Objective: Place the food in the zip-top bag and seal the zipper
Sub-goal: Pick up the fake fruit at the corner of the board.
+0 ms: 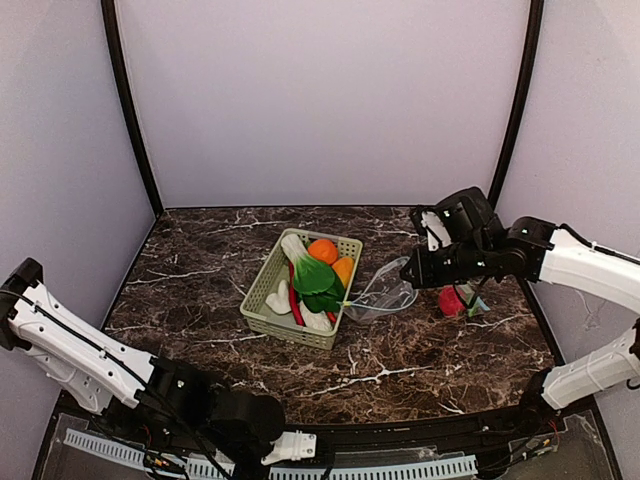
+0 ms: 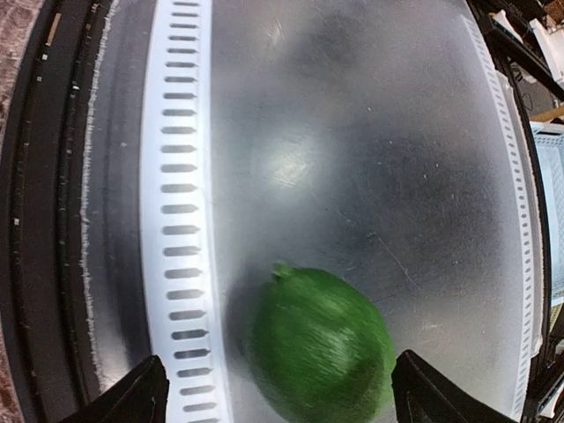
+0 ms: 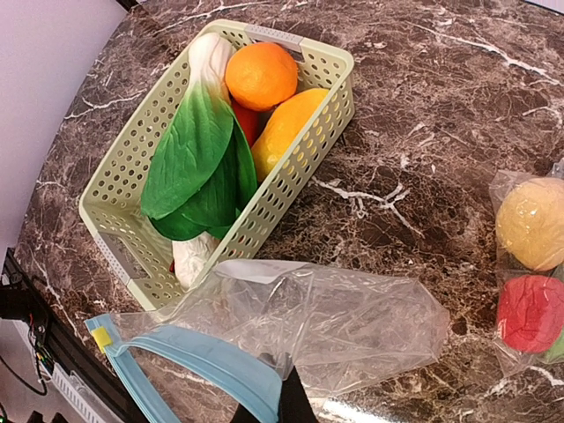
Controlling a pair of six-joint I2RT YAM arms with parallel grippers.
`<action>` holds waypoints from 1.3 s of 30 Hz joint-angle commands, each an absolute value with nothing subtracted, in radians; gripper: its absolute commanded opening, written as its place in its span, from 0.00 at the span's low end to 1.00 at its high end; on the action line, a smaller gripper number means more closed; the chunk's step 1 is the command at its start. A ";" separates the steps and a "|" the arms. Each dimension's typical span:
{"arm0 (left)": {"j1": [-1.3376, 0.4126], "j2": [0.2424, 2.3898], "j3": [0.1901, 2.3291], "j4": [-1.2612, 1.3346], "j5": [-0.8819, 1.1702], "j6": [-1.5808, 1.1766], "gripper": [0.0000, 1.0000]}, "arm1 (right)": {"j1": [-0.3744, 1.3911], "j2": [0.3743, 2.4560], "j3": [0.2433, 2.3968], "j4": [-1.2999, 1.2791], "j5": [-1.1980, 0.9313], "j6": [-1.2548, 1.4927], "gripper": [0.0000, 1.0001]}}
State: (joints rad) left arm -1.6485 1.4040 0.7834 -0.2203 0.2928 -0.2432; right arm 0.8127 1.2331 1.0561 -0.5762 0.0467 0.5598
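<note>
- Left wrist view: left gripper (image 2: 278,361) is wide open w/ nothing held. Under it a green fruit (image 2: 322,344) lies on a frosted plastic cover (image 2: 370,132), beside a slotted white strip (image 2: 181,220). That spot is off the desk, at the near edge. Fruit sits nearer the right-hand finger. It looks smeared, so prob not at rest.
- Top view: the basket (image 1: 256,300) stands mid desk (image 1: 420,350) w/ most of the food in it. Just right of it lies the zip-top bag (image 1: 385,298), w/ right gripper (image 1: 405,270) at its mouth.
- Right wrist view: right gripper is pinched shut on the bag's blue zipper lip. The yellow slider (image 3: 103,335) is at the strip's far end. Bag looks empty and slack.
- In basket: leafy greens (image 3: 189,154), orange (image 3: 260,75), yellow-orange fruit (image 3: 282,128), red piece (image 3: 247,119) btwn them, white piece (image 3: 192,256) low down.
- Well to the right, a second bag (image 3: 529,264) has yellow and red fruit inside. Leave it alone.
- Step, my read: left arm picks the green fruit and carries it to the bag mouth.
- Doing it well: wait till the fruit lies quiet, then centre the jaws over it. Come down far enough to close at its widest part, not the crown. A round skin may squirt out on slick plastic.
- Right side: only one lip is held, so the mouth prob sags. Lift the lip toward the incoming arm and drop the fruit deep, clear of the zipper track.
</note>
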 commanded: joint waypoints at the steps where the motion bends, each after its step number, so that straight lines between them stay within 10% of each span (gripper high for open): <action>1: -1.746 1.443 0.806 -0.182 0.216 -0.297 0.89 | 0.818 1.187 1.054 -0.567 0.066 0.537 0.00; 23: -1.837 1.597 0.874 -0.241 0.050 -0.463 0.79 | 0.818 1.129 1.027 -0.544 0.052 0.548 0.00; 39: -1.445 1.287 1.052 -0.271 -0.207 -0.295 0.67 | 0.835 1.172 1.039 -0.571 0.052 0.549 0.00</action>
